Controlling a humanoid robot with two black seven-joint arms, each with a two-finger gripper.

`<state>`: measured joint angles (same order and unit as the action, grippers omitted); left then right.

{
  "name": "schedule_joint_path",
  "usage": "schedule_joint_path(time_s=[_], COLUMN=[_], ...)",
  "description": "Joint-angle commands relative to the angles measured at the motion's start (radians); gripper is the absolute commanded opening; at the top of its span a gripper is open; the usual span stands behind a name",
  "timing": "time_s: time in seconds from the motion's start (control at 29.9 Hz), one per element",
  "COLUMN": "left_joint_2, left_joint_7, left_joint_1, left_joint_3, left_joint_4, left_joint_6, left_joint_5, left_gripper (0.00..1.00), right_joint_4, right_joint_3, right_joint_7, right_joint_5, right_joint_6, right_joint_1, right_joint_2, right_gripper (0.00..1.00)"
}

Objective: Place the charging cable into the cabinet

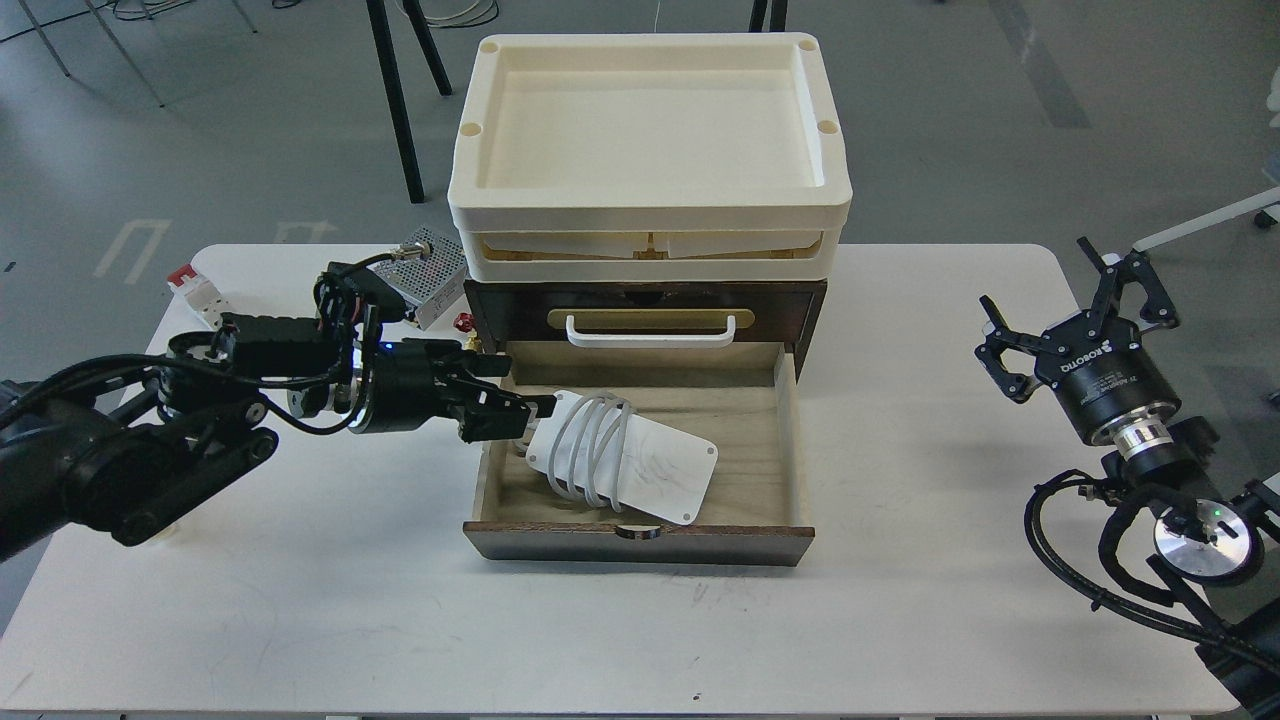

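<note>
Inside cabinet (790, 420) drawer, left hand (530, 418) grips charging cable (620, 455)

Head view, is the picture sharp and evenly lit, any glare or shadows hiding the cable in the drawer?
Head view: sharp throughout, soft even light, no glare. The charging cable in the cabinet drawer shows clearly; the left gripper casts only a faint shadow at its left end. The dark right gripper remains readable, fingers apart.
</note>
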<state>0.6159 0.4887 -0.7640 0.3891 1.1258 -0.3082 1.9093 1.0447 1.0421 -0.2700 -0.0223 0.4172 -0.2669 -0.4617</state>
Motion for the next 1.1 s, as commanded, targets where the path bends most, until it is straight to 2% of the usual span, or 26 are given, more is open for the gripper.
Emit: schedule_joint_path(time_s=[0.0,0.27,0.47,0.8,1.07], left_joint_2=[0.123,0.376,0.446,0.429,0.262], left_joint_7=[0.0,0.0,0.0,0.0,0.0], left_joint_1=[0.005,0.057,0.107,0.232,0.284], left_joint_3=[0.016,0.013,0.014,0.011,0.014], left_joint_4=[0.07,0.118,0.118,0.075,-0.029], left_joint_6=[-0.006,0.0,0.007,0.041,0.041], left_joint_5=[-0.108,-0.599,-1.037,-1.593,-1.949], left_gripper=[0.89,0.89,0.89,0.95,0.99], right_joint_4=[0.0,0.0,0.0,0.003,0.005], right_joint_3=[-0.001,-0.001,-0.001,-0.001,-0.001], right_joint_7=[0.0,0.0,0.0,0.0,0.0], right_joint_5=[-0.001,0.001,0.001,-0.001,-0.001], right_joint_6=[0.0,0.0,-0.001,-0.001,-0.001], right_joint_1=[0.0,0.001,0.0,0.0,0.0], right_joint_2=[0.0,0.0,0.0,0.0,0.0], right_gripper=[0.99,0.99,0.99,0.99,0.99])
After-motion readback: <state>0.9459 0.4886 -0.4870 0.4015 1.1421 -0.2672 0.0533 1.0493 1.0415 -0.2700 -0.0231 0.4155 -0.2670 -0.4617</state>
